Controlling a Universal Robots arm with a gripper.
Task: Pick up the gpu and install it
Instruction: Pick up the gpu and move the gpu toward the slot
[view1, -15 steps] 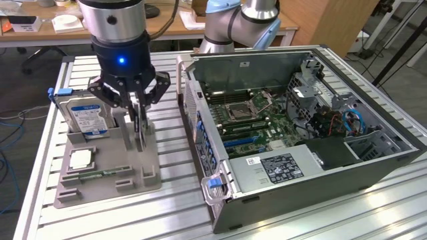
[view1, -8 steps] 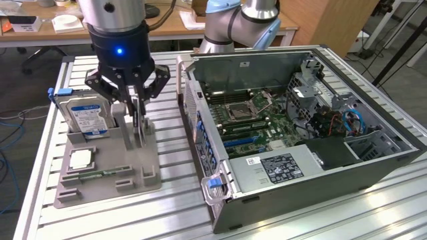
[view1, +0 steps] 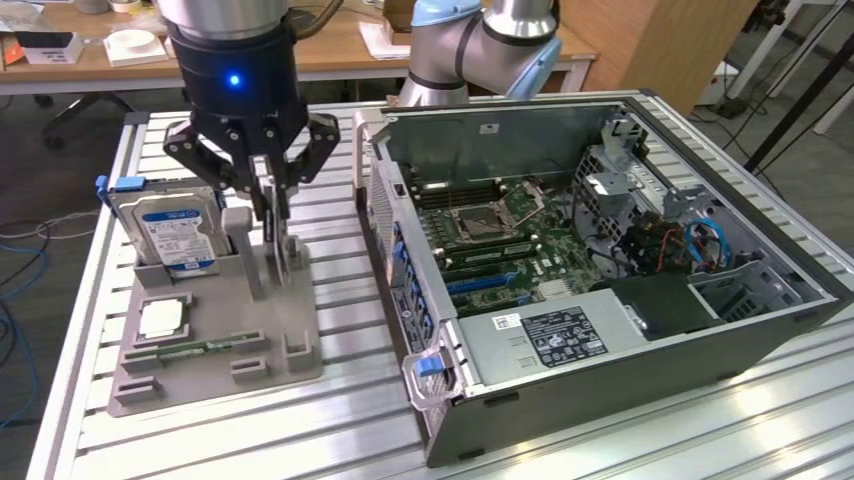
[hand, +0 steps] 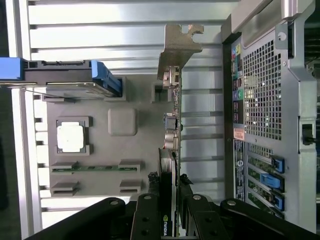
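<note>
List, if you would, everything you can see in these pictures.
gpu: one, dark with silver bracket, upright above holder, between gripper's fingers.
hard drive: one, silver with blue-white label, upright in holder.
cpu: one, silver, flat in holder.
memory stick: one, green, flat in holder.
holder: one, grey, on table beside case.
case: one, dark grey, open, at exterior view's right.
table: one, silver slats.
arm: one, grey and blue, behind case.
gripper: one, black, shut on gpu.

The hand (hand: 168, 180) grips the gpu (hand: 170, 127) on edge above the grey holder (hand: 102, 150).
</note>
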